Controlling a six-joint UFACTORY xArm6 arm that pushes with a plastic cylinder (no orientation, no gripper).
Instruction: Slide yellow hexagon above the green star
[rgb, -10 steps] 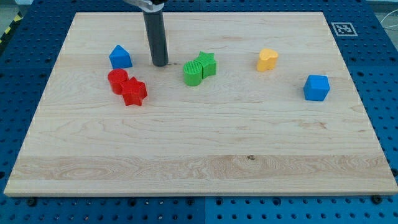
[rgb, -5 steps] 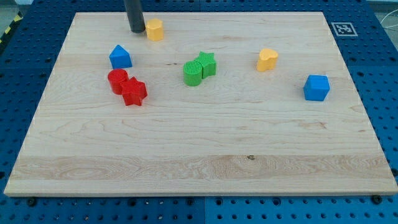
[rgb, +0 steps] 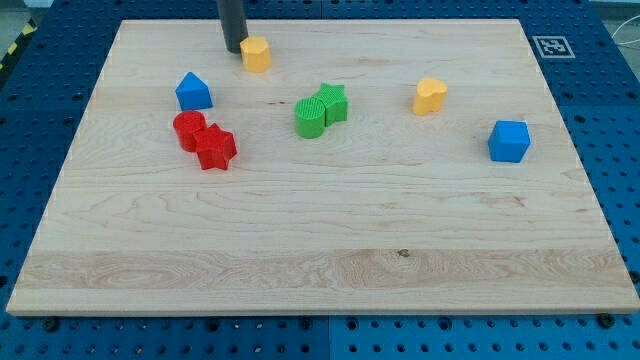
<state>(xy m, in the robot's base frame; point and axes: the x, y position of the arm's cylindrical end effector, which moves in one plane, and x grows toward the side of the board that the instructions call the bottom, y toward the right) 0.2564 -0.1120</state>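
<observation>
Pushing from the view's upper left: my tip (rgb: 235, 50) pressed against the left side of the small yellow hexagon plastic block (rgb: 257, 54), near the top edge of the pale wooden counter (rgb: 300, 260). No fingers on this rig, just a straight dark rod, so nothing open, nothing closed, nothing held; contact by pushing only.

Yellow hexagon block sits up and to the view's left of the ridged green star plastic block (rgb: 335, 102), well apart from it. Green star touching a rounded green plastic block (rgb: 311, 117) on its lower left. Target spot judged to be the bare wood directly toward the view's top from the star, so still a rightward slide to go.

Risks, as judgement:
- Contact looks off-centre, slightly high on the hexagon; could spin it or squirt it down toward the green pair. Knocking the star would move the reference.
- Hexagon close to the counter's top edge; any upward drift could run it off.
- Overshoot to the right would leave it above-right, nearer the yellow heart-like plastic block (rgb: 430, 96).
- Rod slipping past the hexagon's corner and losing contact.

Well clear, unlikely trouble: blue house-shaped block (rgb: 193, 91), red round block (rgb: 189, 130) touching red star block (rgb: 215, 148), blue cube (rgb: 509, 140) at the view's right.
</observation>
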